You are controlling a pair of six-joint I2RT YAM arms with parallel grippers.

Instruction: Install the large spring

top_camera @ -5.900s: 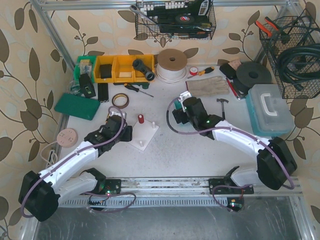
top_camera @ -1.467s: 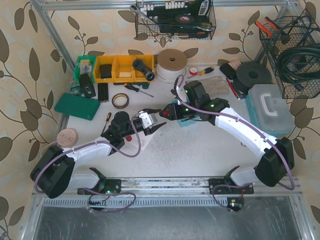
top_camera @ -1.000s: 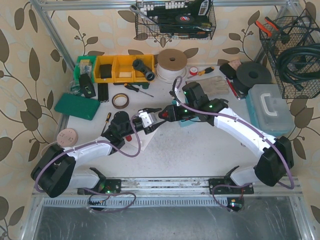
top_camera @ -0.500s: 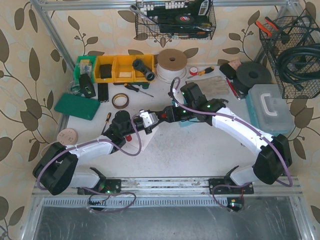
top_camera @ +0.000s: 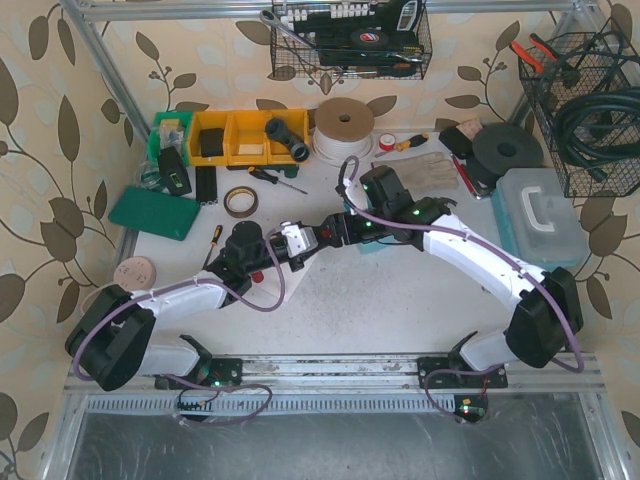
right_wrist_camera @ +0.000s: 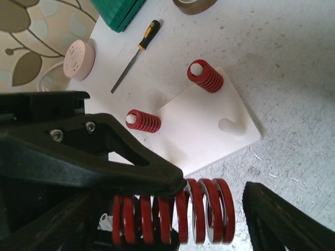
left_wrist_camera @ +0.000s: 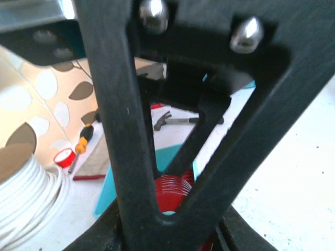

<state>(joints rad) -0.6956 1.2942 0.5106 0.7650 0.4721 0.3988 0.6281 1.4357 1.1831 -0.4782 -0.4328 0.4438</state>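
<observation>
Over white bench [right_wrist_camera: 314, 78], saw large spring [right_wrist_camera: 209, 209] crosswise between right hand's [top_camera: 325, 235] spread fingers [right_wrist_camera: 282, 219], near plate [right_wrist_camera: 209, 130]. Saw left hand's [top_camera: 299, 243] finger across its coils; could not tell that grip.

My arms are glossy white shells, left arm [top_camera: 180, 296] and right arm [top_camera: 470, 258], each ending in a bulky black shoulder [top_camera: 540, 322] toward six o'clock. A thin purple cable [top_camera: 262, 309] loops loosely along each. Small green lights [top_camera: 413, 212] glow on the right wrist. My fingers [left_wrist_camera: 118, 104] are matte black wedges, with silver dome screws [left_wrist_camera: 245, 32] at twelve o'clock.
</observation>
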